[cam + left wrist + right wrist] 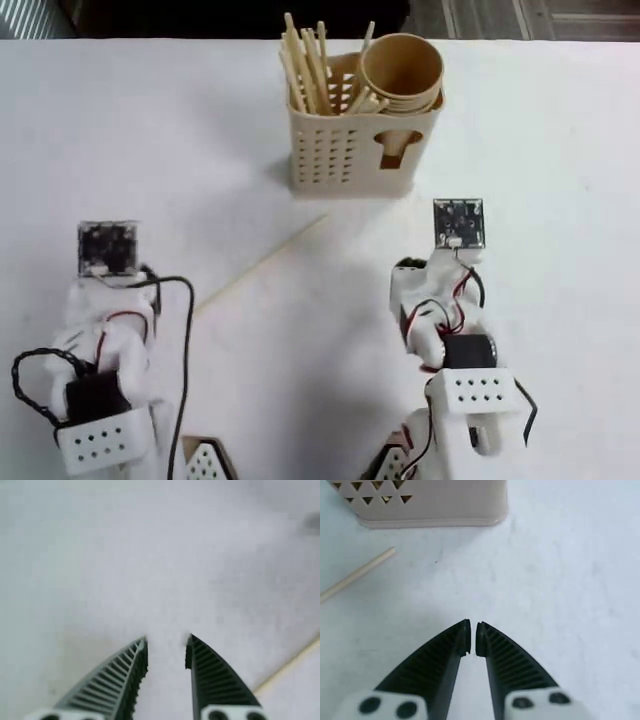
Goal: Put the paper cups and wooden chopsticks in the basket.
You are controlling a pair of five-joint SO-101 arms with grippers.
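One loose chopstick (262, 262) lies near the basket (350, 150).
My left tool (166, 647) is slightly spread, my right tool (472, 637) pressed together; I'd pinch it mid-length, squarely.

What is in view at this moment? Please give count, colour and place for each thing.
basket: one, cream, perforated, upright at the table's far middle
paper cups: nested stack, count unclear, tan, inside the basket
chopsticks in basket: several, pale wood, standing beside the cups
loose chopstick: one, pale wood, flat on the table in front of the basket, between the arms
table: one, white, under everything
left hand: one, dark fingers, slightly open, empty, over the table
right hand: one, dark fingers, shut, empty, in front of the basket
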